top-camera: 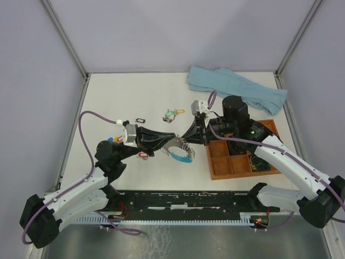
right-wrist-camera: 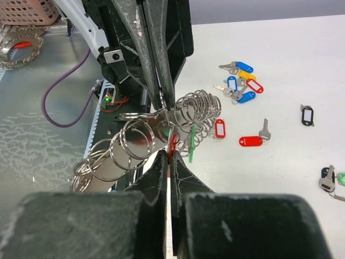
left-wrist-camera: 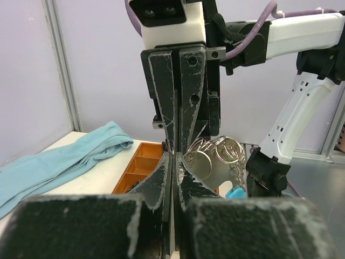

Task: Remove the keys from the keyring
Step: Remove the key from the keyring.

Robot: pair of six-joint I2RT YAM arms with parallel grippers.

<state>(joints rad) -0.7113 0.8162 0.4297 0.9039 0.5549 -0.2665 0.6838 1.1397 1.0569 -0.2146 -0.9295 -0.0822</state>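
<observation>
The keyring (top-camera: 182, 155), a light-blue arc strung with silver split rings, hangs above the table between my grippers. My left gripper (top-camera: 171, 142) is shut on one of its rings; its tips (left-wrist-camera: 172, 157) meet the right fingers (left-wrist-camera: 178, 91) head-on. The rings (left-wrist-camera: 216, 153) bunch to the right. My right gripper (top-camera: 191, 137) is shut on a red-tagged key (right-wrist-camera: 172, 143) still on the ring, at its tips (right-wrist-camera: 170, 154). A green tag (right-wrist-camera: 192, 141) hangs beside it. Loose keys lie on the table: blue-tagged (right-wrist-camera: 240, 86), red-tagged (right-wrist-camera: 251, 141) and green-tagged (top-camera: 172, 114).
An orange compartment tray (top-camera: 220, 168) sits at the right, under the right arm. A light-blue towel (top-camera: 237, 89) lies at the back right. A small black tag frame (top-camera: 140, 118) lies left of centre. Blue and yellow tagged keys (top-camera: 114, 139) lie by the left arm.
</observation>
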